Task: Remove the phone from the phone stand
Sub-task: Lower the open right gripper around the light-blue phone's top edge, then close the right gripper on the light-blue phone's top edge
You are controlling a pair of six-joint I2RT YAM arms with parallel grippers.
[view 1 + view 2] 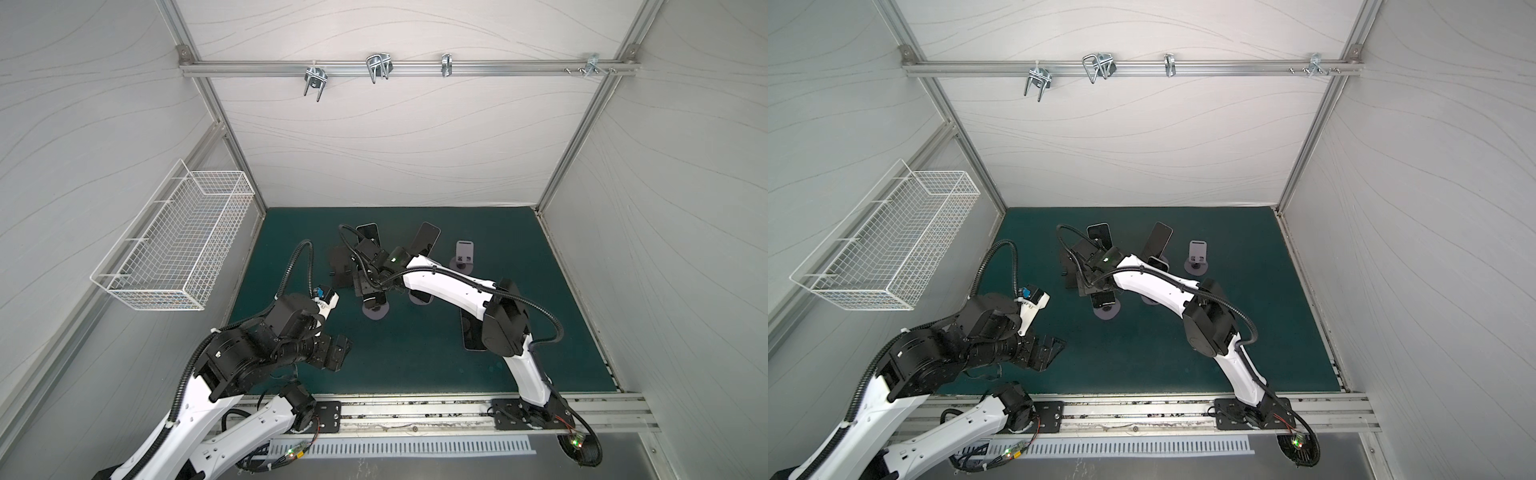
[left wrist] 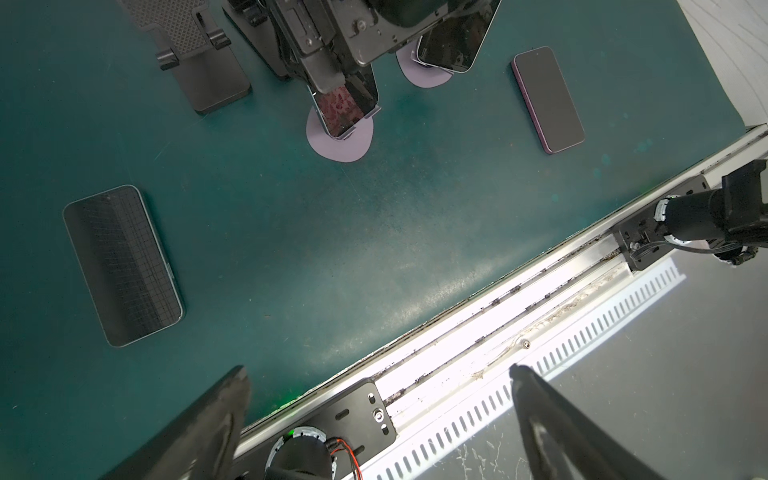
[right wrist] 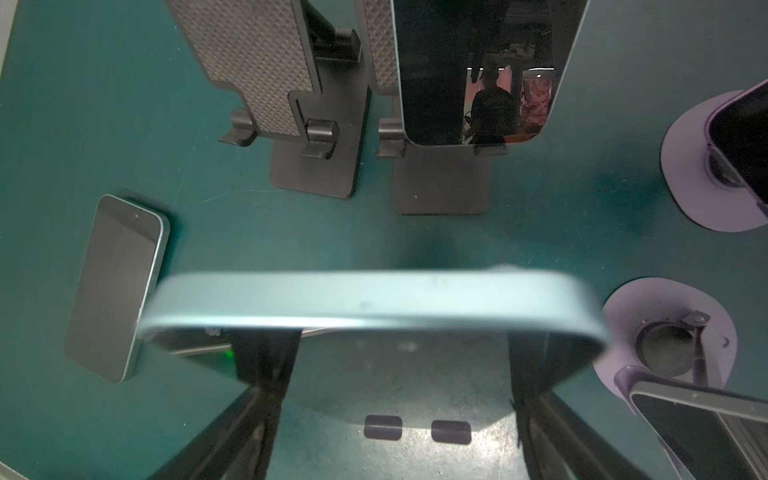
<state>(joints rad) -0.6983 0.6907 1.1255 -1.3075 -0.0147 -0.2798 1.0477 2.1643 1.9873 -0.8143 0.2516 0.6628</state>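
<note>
The blurred phone (image 3: 374,299) seems to hide the fingertips of the right gripper (image 3: 401,345).

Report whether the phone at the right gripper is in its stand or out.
In: the phone has its lower edge seated on the lavender stand, right gripper at its top.

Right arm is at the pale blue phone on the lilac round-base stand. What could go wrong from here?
1. The right gripper sits around the upper end of the pale blue phone; a shallow hold might slip.
2. The left gripper hangs open, far off, so the lilac round-base stand is unbraced and might tip.
3. A second lilac stand close by might get knocked.
</note>
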